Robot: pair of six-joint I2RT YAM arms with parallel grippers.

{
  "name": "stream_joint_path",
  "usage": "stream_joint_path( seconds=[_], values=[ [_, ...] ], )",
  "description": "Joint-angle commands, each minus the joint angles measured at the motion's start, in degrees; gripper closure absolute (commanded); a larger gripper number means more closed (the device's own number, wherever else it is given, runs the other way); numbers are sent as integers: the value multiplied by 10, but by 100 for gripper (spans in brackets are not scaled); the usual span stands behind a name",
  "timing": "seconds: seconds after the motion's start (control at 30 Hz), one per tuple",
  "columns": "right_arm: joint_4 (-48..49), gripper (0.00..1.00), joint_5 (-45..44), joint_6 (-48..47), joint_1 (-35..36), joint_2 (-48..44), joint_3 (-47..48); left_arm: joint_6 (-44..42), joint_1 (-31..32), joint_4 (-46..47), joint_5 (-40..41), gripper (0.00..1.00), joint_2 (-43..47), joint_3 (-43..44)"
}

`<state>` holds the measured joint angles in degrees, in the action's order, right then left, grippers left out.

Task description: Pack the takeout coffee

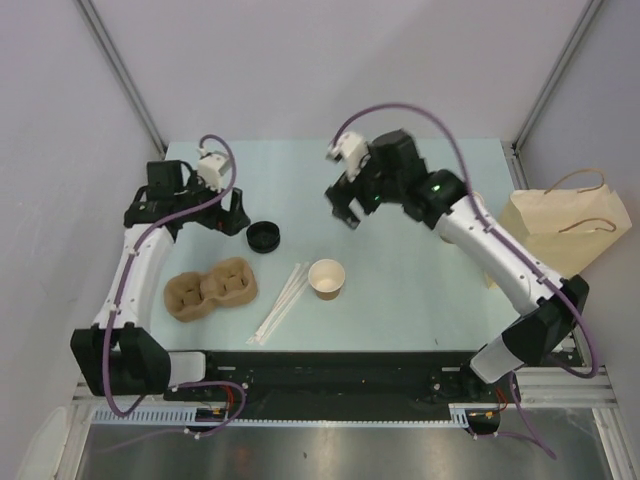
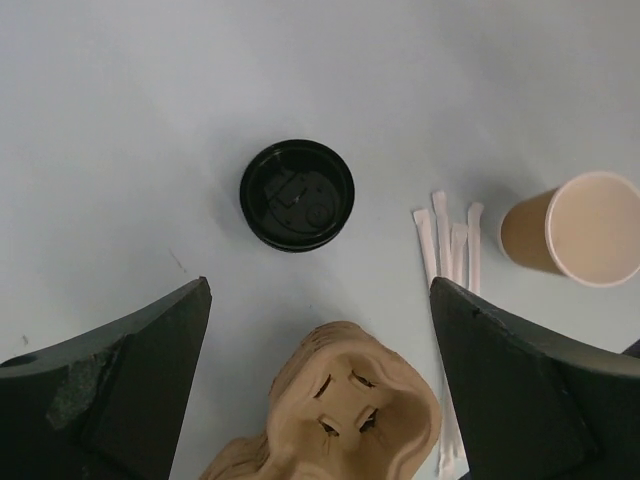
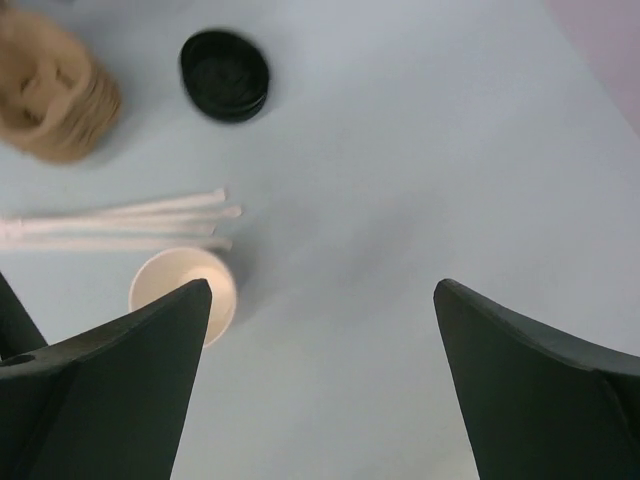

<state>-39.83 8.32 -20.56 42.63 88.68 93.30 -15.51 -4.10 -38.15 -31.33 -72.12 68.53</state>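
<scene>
Now cup [image 1: 326,278] stands w/o lid [image 1: 264,236]; left tool [image 1: 226,220], right tool [image 1: 347,212] gaping.

**Setting:** robotics lab, enclosed test cell.

**Evidence:**
- Pale desk [image 1: 420,290] boxed in by plain white wall panels [image 1: 300,60] set in bare metal struts [image 1: 120,72].
- Two robot arms, left arm [image 1: 135,270] and right arm [image 1: 500,250], bolted to a black rail [image 1: 330,365] at the desk's near edge.
- Purple cables [image 1: 400,108] looped loose along both arms.
- Café goods laid out as props: pulp cup carrier [image 1: 210,288], wrapped straws [image 1: 283,300], open paper cup [image 1: 327,278], and a kraft paper bag [image 1: 570,225] at the desk's right edge.
</scene>
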Motion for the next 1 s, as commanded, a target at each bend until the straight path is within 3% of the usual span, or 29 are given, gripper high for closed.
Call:
stream_joint_path(
  seconds=[0.0,0.13,0.23,0.4,0.57,0.87,0.97],
  values=[
    [0,0,157,130,-120,-5,48,-131,75,-71,48,5,-54,48],
    [25,0,298,181,-204,-7,25,-139,117,-70,122,0,-99,64],
    [34,0,351,184,-235,-16,2,-159,134,-64,117,1,-122,70],
    [45,0,430,235,-278,11,-10,-181,156,-90,109,9,-190,114],
    [31,0,419,215,-289,19,-19,-183,172,-82,128,15,-231,129],
    [26,0,377,191,-258,9,-30,-191,197,-82,160,40,-304,144],
    [23,0,371,187,-254,10,-30,-190,201,-80,164,43,-314,141]
  ],
)
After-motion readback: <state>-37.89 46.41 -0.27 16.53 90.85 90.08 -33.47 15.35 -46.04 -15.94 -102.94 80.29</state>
